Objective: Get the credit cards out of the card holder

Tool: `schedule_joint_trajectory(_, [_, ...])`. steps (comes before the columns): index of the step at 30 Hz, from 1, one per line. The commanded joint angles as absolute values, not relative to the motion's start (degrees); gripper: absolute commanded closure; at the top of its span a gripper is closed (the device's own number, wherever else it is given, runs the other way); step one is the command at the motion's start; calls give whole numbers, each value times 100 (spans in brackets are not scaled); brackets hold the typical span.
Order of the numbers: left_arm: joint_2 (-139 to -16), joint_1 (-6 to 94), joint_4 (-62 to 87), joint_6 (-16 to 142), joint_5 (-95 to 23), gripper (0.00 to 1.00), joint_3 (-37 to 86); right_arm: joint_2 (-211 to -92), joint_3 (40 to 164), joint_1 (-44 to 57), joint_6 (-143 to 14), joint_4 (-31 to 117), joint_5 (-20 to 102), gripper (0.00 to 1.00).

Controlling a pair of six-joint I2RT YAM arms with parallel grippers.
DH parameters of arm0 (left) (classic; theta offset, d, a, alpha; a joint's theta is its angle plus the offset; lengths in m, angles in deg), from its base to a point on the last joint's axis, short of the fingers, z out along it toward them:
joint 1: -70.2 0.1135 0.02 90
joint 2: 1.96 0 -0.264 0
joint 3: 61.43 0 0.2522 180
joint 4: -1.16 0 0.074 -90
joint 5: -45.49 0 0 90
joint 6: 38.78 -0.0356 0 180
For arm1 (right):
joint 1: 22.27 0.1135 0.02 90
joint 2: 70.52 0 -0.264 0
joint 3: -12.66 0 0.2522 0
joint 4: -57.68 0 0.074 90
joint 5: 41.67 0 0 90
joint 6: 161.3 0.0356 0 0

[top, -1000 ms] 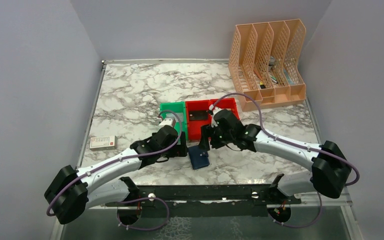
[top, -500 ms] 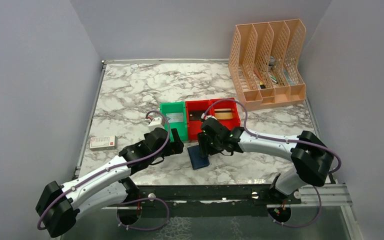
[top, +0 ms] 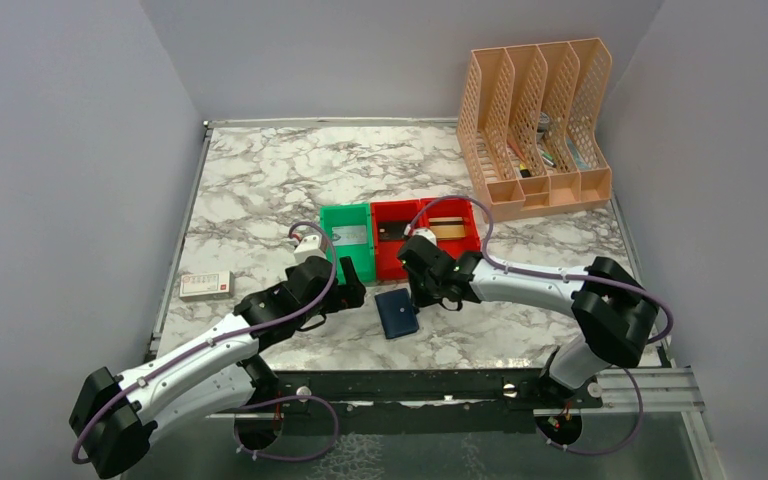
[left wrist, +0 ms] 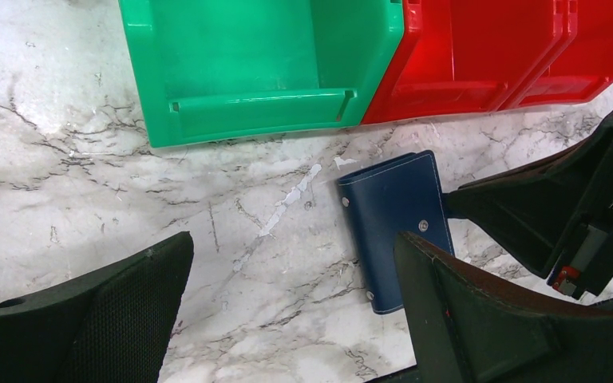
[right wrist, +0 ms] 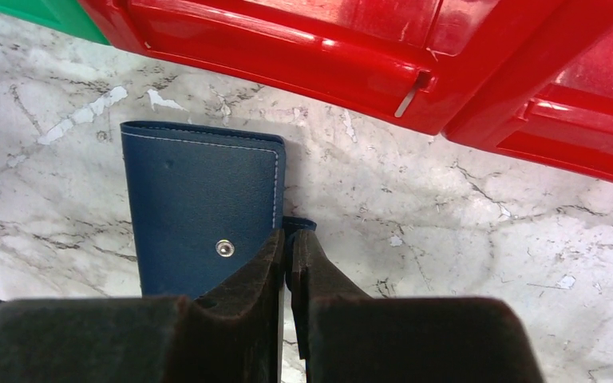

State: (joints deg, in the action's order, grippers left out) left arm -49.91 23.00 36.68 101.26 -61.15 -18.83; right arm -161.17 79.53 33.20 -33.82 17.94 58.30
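The card holder [top: 396, 312] is a small navy-blue wallet with white stitching and a metal snap, lying folded shut on the marble just in front of the bins. Any credit cards inside it are hidden. My right gripper [right wrist: 290, 235] is low at the holder's right edge [right wrist: 199, 199], shut on the small blue closing tab that sticks out there. My left gripper [left wrist: 287, 311] hangs open and wide just left of the holder [left wrist: 395, 215], its right finger [left wrist: 479, 319] overlapping the holder's near corner in the left wrist view. Nothing sits between the left fingers.
A green bin [top: 348, 236] and two red bins [top: 426, 240] stand side by side right behind the holder; the red ones hold flat card-like pieces. A peach file rack [top: 540, 125] stands at the back right. A small white and red box [top: 206, 285] lies at the left edge.
The right gripper came down and left to the holder's right edge and closed on its tab. The left arm hardly moved beside the holder, staying open.
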Motion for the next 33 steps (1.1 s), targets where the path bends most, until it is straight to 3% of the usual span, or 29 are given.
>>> schedule_joint_trajectory(1, [-4981,2338,3687,10075,-6149,1,-1876,-16183,8016,3363,-3236,1581,6215,95])
schedule_joint_trajectory(5, [-5063,2336,3630,10066,-5931,1,-1861,-16065,7973,3360,-3260,1549,6142,99])
schedule_joint_trajectory(14, [-5363,2336,3402,10163,-5585,2,-1616,-14510,7878,3363,-3668,2306,4527,99])
schedule_joint_trajectory(20, [-5057,2336,3391,10364,-5798,2,-1691,-14235,7507,3361,-3577,3452,3072,99])
schedule_joint_trajectory(29, [-4614,2336,3566,10543,-5926,3,-1868,-14585,7574,3355,-3190,3831,2401,99])
schedule_joint_trajectory(33, [-4614,2336,3611,10629,-5997,3,-1913,-14226,7275,3300,-2797,3685,3127,99])
